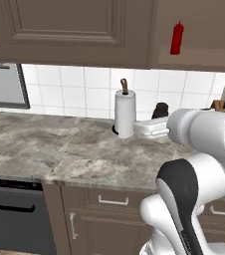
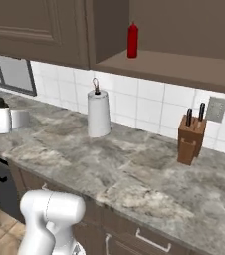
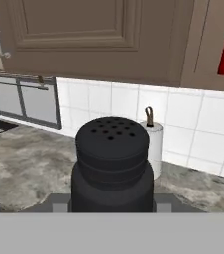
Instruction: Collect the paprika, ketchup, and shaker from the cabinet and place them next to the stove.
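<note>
While the shaker (image 3: 111,163), squat and black, sits clamped in the closed fingers (image 3: 111,208) above the table (image 1: 45,149), the ketchup (image 1: 176,37) waits upright on the cabinet (image 2: 184,69) shelf. Step in hand, by judgement: carrying the shaker toward the stove; next comes a gentle set-down, then release.

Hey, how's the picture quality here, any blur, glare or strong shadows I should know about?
Hand view: the shaker is so close it looms large and soft-edged. Left base view: even flat light, no glare, slightly soft; the paper towel roll casts little shadow. Right base view: the ketchup stands in the cabinet niche, dimmer than the bright tiles.
</note>
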